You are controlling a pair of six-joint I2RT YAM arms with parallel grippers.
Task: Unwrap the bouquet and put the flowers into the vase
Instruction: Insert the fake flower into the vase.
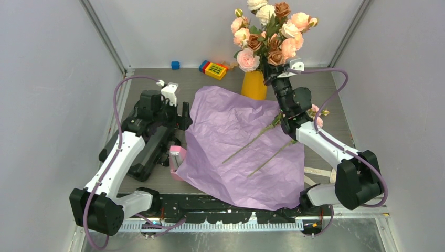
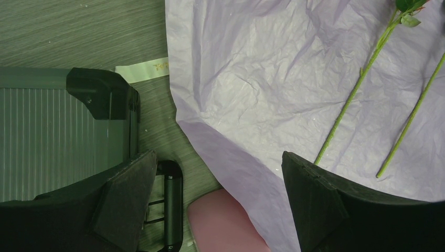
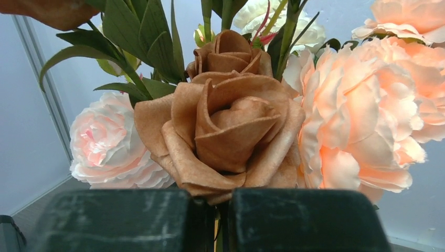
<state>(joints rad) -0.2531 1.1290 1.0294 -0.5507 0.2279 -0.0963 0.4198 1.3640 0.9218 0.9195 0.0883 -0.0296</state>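
Pinching a brown rose point(image 3: 225, 131) by its thin stem among flowers point(image 1: 267, 31) in the vase point(image 1: 254, 85), right gripper point(image 3: 216, 210) pressed together — left gripper point(image 2: 220, 199) gaping over the paper point(image 1: 236, 131), two stems point(image 1: 247, 144) lying there. Likely handling light, floppy, crushable — gripping stems, not petals.

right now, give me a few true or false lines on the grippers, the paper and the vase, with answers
1. The left gripper is shut. False: its jaws stand wide open over the edge of the purple paper.
2. Two green stems lie on the purple paper. True.
3. The vase is empty. False: a bunch of roses stands in it.
4. The right gripper is shut on the stem of a brown rose. True.
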